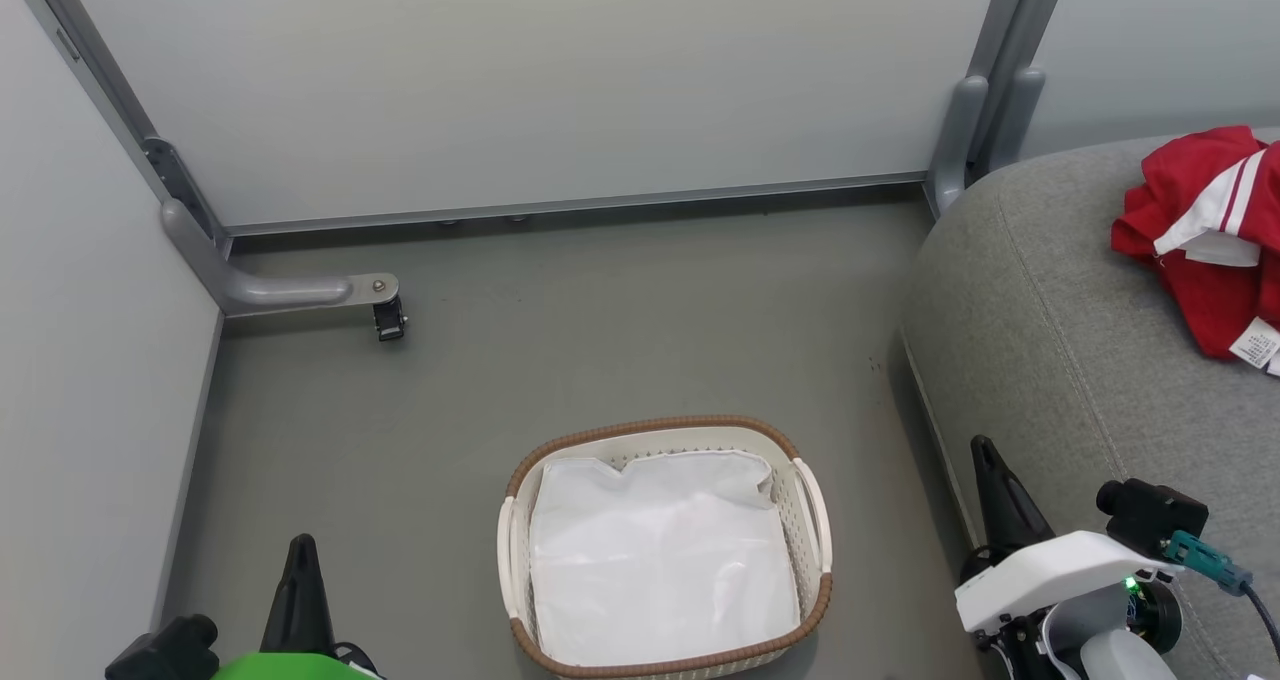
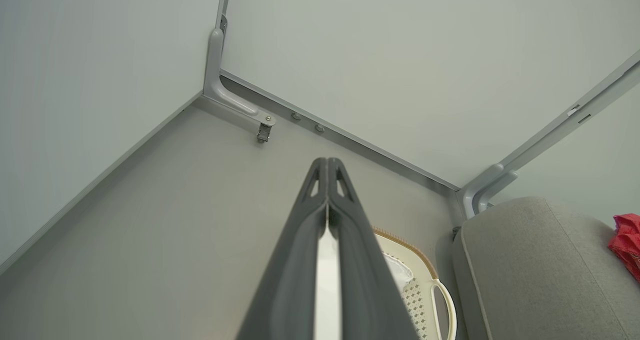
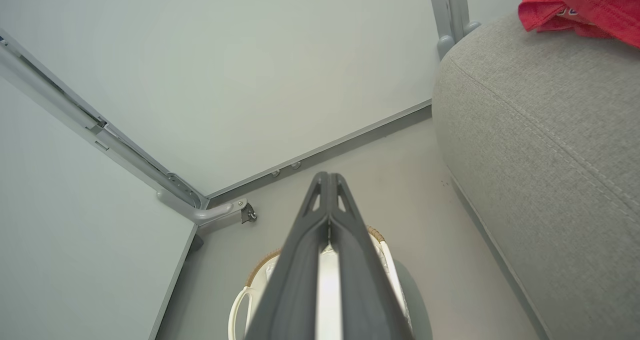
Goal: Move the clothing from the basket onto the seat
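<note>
The red clothing [image 1: 1210, 235] with white stripes lies bunched on the grey seat [image 1: 1060, 330] at the right; its edge also shows on the seat in the wrist views [image 2: 627, 242] [image 3: 580, 5]. On the floor in front of me stands the basket [image 1: 665, 550], and inside it lies a white liner sheet [image 1: 660, 560]. My left gripper [image 1: 301, 542] is shut and empty at the lower left, left of the basket. Shut and empty too, my right gripper [image 1: 984, 450] points up at the lower right at the seat's left edge. Both wrist views show closed fingers [image 2: 327, 162] [image 3: 327, 177], one pair on each side of the basket [image 2: 440, 292] [image 3: 240, 300].
Pale partition walls [image 1: 520, 80] enclose the grey floor [image 1: 600, 340] at the back and left. A metal foot with a small caster [image 1: 388, 318] juts out at the back left. Two grey posts [image 1: 985, 110] stand at the back right, next to the seat.
</note>
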`<state>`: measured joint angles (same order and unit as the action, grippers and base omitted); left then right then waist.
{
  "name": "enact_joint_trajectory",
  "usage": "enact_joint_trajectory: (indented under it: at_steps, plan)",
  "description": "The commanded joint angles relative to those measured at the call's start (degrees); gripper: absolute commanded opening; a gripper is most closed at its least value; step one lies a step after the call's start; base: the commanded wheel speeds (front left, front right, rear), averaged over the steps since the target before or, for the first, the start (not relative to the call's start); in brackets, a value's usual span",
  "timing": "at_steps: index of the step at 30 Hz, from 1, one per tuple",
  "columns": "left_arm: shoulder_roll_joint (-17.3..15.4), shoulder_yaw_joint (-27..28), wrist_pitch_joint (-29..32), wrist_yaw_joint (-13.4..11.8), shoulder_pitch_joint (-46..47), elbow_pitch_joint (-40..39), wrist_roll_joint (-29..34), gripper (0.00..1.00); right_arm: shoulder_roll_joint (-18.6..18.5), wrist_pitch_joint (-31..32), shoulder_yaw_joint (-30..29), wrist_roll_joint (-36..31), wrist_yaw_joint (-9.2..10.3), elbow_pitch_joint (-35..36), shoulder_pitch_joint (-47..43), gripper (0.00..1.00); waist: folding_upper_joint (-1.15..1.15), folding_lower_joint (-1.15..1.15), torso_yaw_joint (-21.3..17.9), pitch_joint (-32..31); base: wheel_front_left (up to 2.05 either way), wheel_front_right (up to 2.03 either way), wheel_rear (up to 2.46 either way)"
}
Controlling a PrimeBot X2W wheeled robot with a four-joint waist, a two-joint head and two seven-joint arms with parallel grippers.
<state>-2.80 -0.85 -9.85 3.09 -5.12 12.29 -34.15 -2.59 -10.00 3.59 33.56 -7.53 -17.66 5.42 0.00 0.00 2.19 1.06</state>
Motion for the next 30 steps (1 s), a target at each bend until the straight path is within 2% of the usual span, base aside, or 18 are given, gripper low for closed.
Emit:
enact_joint_trajectory:
  at_steps: [1,30]
  plan:
    - [-0.2,0.5,0.5,0.5,1.9,-0.6,-2.3,0.0,-0.4,0.5,-0.5,2.4,0.01,1.1,0.9,0.0,0.0,0.0,0.0,0.0,0.0,0.0,0.0]
    - [-0.3,3.1,6.5,2.0,5.7,0.2,-23.6,0.0,-0.7,6.3,-3.9,24.1,0.03,2.2,1.0,0.0,0.0,0.0,-0.6,-0.3,0.0,0.0,0.0]
